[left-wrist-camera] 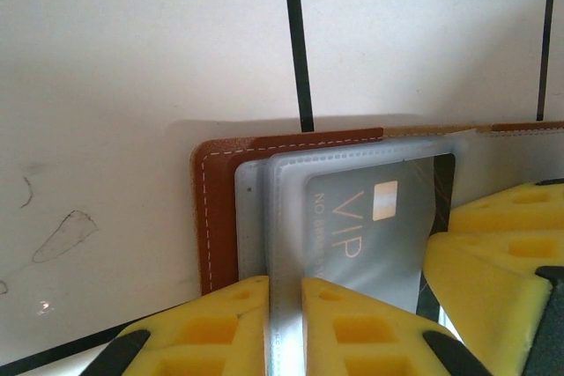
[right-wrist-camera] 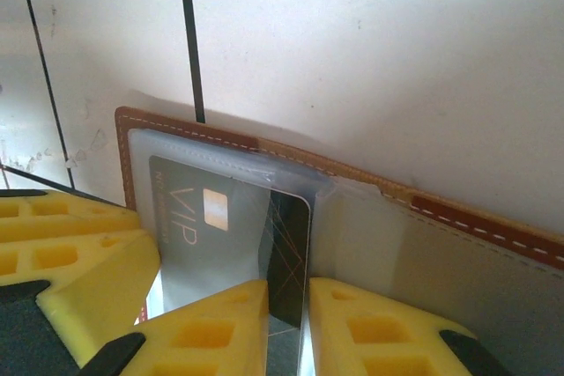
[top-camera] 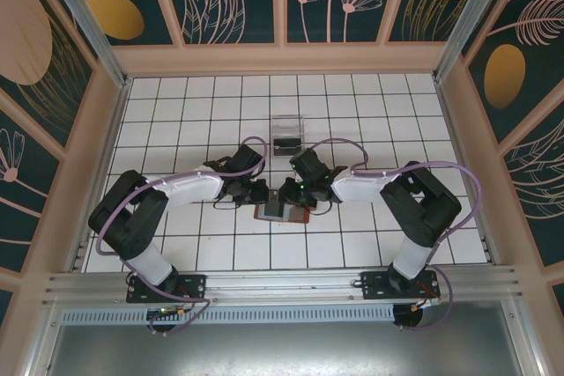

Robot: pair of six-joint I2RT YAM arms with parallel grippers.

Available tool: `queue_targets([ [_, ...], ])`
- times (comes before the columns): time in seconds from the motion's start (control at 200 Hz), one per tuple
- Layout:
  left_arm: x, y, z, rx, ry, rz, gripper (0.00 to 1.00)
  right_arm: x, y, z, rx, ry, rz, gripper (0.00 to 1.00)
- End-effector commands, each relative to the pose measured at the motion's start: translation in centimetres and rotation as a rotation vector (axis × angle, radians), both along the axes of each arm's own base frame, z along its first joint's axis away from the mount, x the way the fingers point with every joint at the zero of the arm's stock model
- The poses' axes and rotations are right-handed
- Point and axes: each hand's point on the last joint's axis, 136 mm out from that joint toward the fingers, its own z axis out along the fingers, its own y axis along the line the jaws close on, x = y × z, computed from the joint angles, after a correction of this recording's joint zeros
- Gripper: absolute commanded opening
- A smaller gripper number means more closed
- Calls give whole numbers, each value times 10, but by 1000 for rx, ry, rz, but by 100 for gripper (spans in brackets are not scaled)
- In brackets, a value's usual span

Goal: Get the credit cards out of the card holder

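Top view, layout: card holder [top-camera: 282, 212] lies open on the tiled tabletop [top-camera: 176, 112], centre, between both arms; clear box [top-camera: 286, 134] stands just beyond it, on the far side.
Top view, arms: left pincer [top-camera: 261, 193] and right pincer [top-camera: 298, 193] meet over the holder from either side.
Top view, hidden: the arms cover only the far part of the holder; a grey card can be made out between the pincers.
Left wrist, grip: left pincer [left-wrist-camera: 285, 292] is pressed together on the edge of a plastic sleeve [left-wrist-camera: 284, 200].
Left wrist, cards: VIP card [left-wrist-camera: 370, 217] sits inside the sleeves, not yet out.
Left wrist, neighbour: right pincer [left-wrist-camera: 451, 233] crowds in at the right, its fingers cut off by the frame.
Right wrist, grip: right pincer [right-wrist-camera: 289, 292] is nearly closed, pinching the near edge of the VIP card.
Right wrist, unclear: I cannot tell whether it holds the card alone or the sleeve film too.
Risk, drag: if film is caught with the card, a pull would likely haul the whole holder along.
Risk, slip: thin, glossy plastic could slide from the foam pads.
Risk, contact: the pincers work close together and could bump.
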Motion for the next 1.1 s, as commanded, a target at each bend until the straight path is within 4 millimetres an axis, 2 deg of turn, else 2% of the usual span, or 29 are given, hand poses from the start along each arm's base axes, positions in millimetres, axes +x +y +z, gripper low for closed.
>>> queue_targets([
  [0.0,-9,8,-14,69,41,-2,18,-6,1,0,66,13,-1,20],
  [0.43,-12,7,-18,74,48,-5,18,-13,7,18,334,-21,27,15],
  [0.761,-12,7,-18,75,45,-4,18,-14,3,10,320,-4,19,8],
  [1.096,-11,10,-18,96,39,-3,18,-14,-21,3,237,0,-43,5],
])
